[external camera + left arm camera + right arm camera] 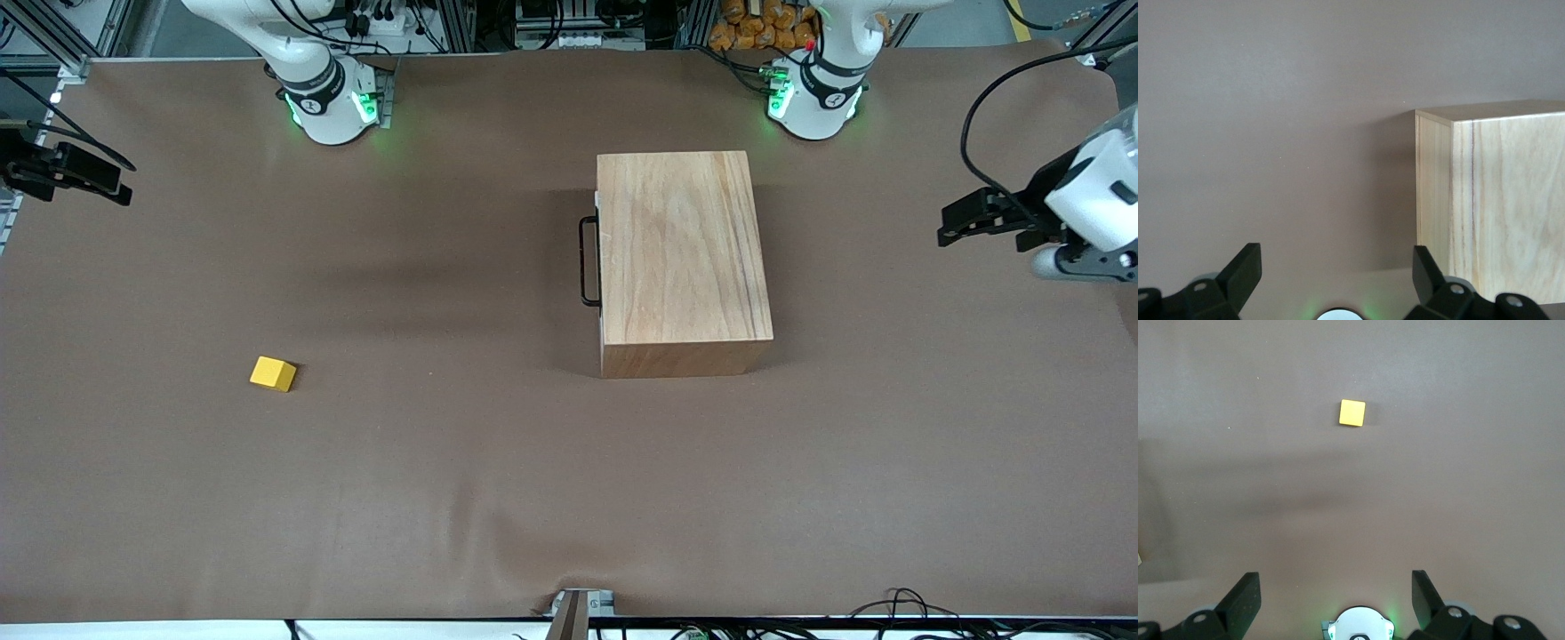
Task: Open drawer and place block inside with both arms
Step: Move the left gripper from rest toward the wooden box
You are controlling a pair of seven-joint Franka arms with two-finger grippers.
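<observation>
- Wooden box (683, 260): you see it right of centre in the front view, on the brown table (444, 498), nearer the left arm's end.
- Drawer: its front edge (597, 258) and black wire handle (587, 261) face the right arm's end of the table; the drawer is closed, flush with the box.
- Block (273, 373): a small yellow cube at lower left of the front view, well apart from the box and nearer the front camera than the handle. It also appears in the upper middle of the right wrist view (1352, 413).
- Left hand (956, 222): at the right edge of the front view, over the table past the box; fingers (1245, 270) spread wide, holding nothing.
- Right hand (120, 188): at the upper left edge of the front view; fingers (1243, 597) spread wide, empty.
</observation>
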